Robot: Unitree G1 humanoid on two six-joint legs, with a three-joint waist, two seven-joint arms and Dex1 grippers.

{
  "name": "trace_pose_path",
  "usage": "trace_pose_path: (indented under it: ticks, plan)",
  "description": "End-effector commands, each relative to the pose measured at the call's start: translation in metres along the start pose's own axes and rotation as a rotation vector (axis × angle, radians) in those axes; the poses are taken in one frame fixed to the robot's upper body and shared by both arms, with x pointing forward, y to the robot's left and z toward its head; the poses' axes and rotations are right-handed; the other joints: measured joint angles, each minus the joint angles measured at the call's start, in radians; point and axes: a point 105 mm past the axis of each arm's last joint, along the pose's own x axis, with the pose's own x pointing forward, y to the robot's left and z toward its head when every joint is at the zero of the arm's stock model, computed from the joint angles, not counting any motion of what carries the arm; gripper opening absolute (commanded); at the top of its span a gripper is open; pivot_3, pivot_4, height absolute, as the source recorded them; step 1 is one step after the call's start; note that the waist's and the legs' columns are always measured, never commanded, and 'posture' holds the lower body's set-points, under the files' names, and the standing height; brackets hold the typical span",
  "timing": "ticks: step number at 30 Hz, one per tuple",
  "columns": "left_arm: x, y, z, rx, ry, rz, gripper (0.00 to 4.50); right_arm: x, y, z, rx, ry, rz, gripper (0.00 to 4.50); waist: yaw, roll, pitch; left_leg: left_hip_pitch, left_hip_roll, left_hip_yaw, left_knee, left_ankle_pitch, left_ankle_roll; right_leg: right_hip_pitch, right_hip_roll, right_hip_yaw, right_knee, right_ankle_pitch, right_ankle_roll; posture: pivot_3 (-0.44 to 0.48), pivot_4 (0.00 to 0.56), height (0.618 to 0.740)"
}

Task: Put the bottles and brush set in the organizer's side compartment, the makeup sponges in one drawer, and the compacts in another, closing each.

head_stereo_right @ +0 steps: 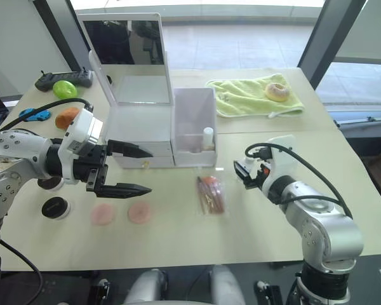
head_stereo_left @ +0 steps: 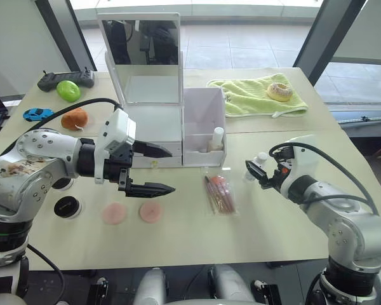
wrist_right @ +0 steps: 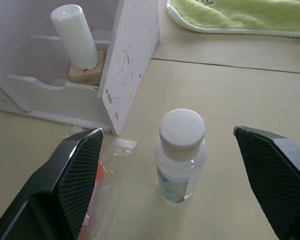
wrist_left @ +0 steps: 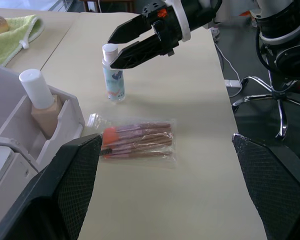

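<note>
1. The right gripper hangs just above the table with its fingers spread wide; a clear bottle with a white cap stands upright between them, touching neither. Its printed label is partly turned away and cannot be read.
2. The left gripper hovers in front of the organizer with its two black fingers apart and nothing between them.
3. A beige bottle with a white cap stands in the organizer's side compartment; its lower body is hidden by the compartment's front wall, and no label shows.
4. The brush set lies flat on the table in a clear sleeve, in front of the side compartment, between the two grippers. No writing on the sleeve can be made out.
5. Two pink makeup sponges lie side by side on the table near the left gripper.
6. A round black compact sits beside the left arm; a second one is mostly hidden behind the arm.
7. Both organizer drawers appear pushed in; their contents cannot be seen.
</note>
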Motion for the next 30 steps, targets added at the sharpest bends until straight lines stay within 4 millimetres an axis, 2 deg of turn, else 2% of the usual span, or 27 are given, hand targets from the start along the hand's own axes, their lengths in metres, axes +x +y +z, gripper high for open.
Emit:
trace_pose_path:
  ticks: [1,19,22,30]
  plan:
    - [-0.001,-0.001,0.008,0.050,-0.009,-0.004,4.50,0.000,-0.007,0.002,-0.009,-0.039,-0.035,4.44,0.001,0.000,0.000,0.000,0.000,0.000,0.000,0.000,0.000,0.000,0.000,0.000,0.000,0.000,0.000,0.000,0.150,0.740]
    - [-0.002,-0.004,0.008,0.040,-0.006,-0.002,4.50,0.005,-0.003,0.010,0.001,-0.082,-0.022,4.44,0.000,0.000,0.000,0.000,0.000,0.000,0.000,0.000,0.000,0.000,0.000,0.000,0.000,0.000,0.000,0.000,0.150,0.740]
    - [-0.001,-0.003,0.007,0.039,-0.003,-0.004,4.50,0.005,-0.002,0.012,0.002,-0.086,-0.018,3.89,0.000,0.000,0.000,0.000,0.000,0.000,0.000,0.000,0.000,0.000,0.000,0.000,0.000,0.000,0.000,0.000,0.150,0.740]
    - [-0.001,-0.003,0.008,0.036,0.000,-0.007,4.50,0.005,0.000,0.013,0.008,-0.094,-0.011,1.18,0.000,0.000,0.000,0.000,0.000,0.000,0.000,0.000,0.000,0.000,0.000,0.000,0.000,0.000,0.000,0.000,0.150,0.740]
